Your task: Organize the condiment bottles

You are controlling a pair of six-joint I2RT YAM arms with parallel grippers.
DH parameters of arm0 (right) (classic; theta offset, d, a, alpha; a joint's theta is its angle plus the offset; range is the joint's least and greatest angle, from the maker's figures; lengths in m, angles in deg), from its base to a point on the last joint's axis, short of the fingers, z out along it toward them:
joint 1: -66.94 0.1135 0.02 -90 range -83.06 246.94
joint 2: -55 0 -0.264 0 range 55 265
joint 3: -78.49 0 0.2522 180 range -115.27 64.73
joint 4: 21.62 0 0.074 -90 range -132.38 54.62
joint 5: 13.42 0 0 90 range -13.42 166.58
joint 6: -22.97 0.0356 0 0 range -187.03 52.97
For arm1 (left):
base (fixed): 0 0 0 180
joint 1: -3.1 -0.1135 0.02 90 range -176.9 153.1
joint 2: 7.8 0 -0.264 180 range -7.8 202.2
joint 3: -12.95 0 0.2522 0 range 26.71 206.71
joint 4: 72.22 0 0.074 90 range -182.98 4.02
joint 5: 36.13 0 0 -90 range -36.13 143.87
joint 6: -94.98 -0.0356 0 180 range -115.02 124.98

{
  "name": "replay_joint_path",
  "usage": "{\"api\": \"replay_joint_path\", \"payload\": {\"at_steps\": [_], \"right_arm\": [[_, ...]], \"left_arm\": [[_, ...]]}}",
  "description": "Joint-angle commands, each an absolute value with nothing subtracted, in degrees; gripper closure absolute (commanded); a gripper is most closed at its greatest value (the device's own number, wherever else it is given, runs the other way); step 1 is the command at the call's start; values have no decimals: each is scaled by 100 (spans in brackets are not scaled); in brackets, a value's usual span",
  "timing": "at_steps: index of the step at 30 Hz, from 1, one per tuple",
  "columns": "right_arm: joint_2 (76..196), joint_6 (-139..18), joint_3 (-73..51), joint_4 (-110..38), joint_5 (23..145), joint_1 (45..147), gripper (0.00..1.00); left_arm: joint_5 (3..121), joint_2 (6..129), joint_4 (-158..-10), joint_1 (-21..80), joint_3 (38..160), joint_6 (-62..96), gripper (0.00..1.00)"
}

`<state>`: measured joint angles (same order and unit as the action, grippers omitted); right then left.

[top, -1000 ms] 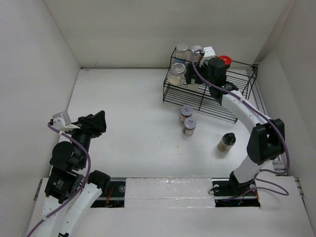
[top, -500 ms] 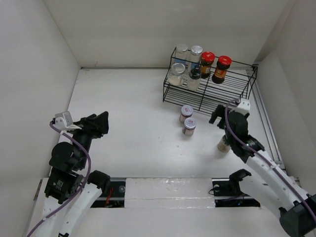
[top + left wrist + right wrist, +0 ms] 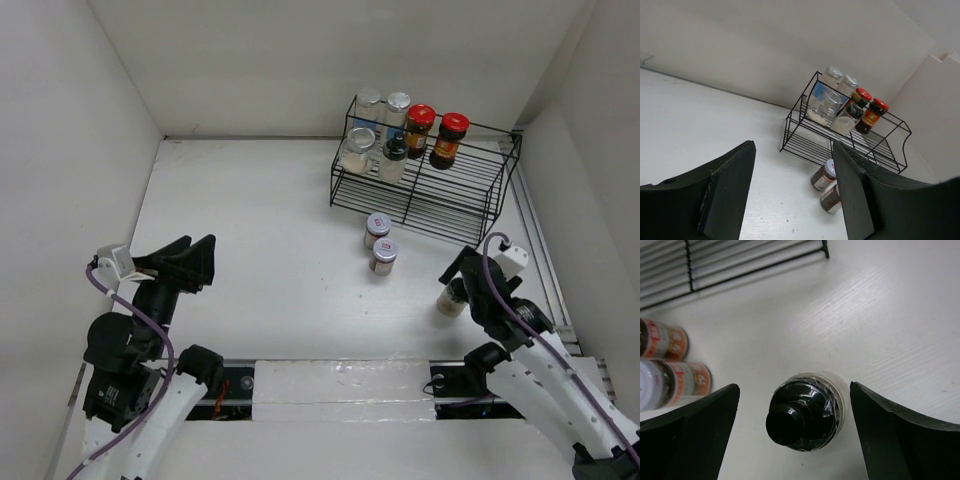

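A black wire rack [image 3: 440, 212] at the back right holds several condiment bottles: two silver-lidded jars [image 3: 383, 102], two red-lidded jars [image 3: 437, 122], a wide pale jar [image 3: 357, 148] and a black-capped one [image 3: 394, 152]. Two grey-lidded brown jars [image 3: 380, 241] stand on the table in front of it. A black-capped bottle [image 3: 805, 416] stands upright on the table between the fingers of my right gripper [image 3: 794, 390], which is open and not touching it. My left gripper [image 3: 793, 145] is open and empty, raised at the left, facing the rack [image 3: 805, 145].
White walls close in the table on the left, back and right. The two brown jars [image 3: 670, 362] lie just left of my right gripper. The right wall runs close behind the right arm [image 3: 540, 350].
My right gripper pulled back from the rack's top tier, leaving both red-lidded jars showing there, and came down over the black-capped bottle. The left arm drew back slightly.
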<state>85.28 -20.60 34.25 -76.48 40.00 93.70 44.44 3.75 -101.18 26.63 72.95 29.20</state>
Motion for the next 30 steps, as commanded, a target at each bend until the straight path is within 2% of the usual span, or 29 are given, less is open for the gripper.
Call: {"api": "replay_joint_path", "payload": {"at_steps": [1, 5, 10, 16, 17, 18, 20, 24, 30], "right_arm": [[9041, -1860, 3028, -8081, 4299, 9427, 4], [9542, -1860, 2580, -8582, 4258, 9611, 5], [9902, -2290, 2632, -8293, 4652, 9664, 20], [10360, -2291, 2501, -8284, 5127, 9971, 22], [10430, -2343, 2500, -8345, 5048, 10033, 33], [10431, -2344, 2431, -8346, 4935, 10033, 40], [10492, -2466, 2064, -8451, 4671, 10199, 46], [10492, -2641, 1140, -8093, 3915, 10438, 46], [11159, -4126, -116, -6398, 3852, 10140, 46]], "left_arm": [[4464, 222, -9881, 2657, 7320, 2827, 41], [4464, 161, -9881, 2657, 7320, 2827, 41], [4323, 29, -9934, 2657, 7320, 2827, 41], [4323, 90, -9934, 2657, 7320, 2827, 41], [4323, 90, -9934, 2657, 7320, 2827, 41], [4323, 90, -9934, 2657, 7320, 2827, 41], [4323, 90, -9934, 2657, 7320, 2827, 41], [4323, 90, -9934, 2657, 7320, 2827, 41], [4376, 248, -9934, 2657, 7320, 2827, 41]]}}
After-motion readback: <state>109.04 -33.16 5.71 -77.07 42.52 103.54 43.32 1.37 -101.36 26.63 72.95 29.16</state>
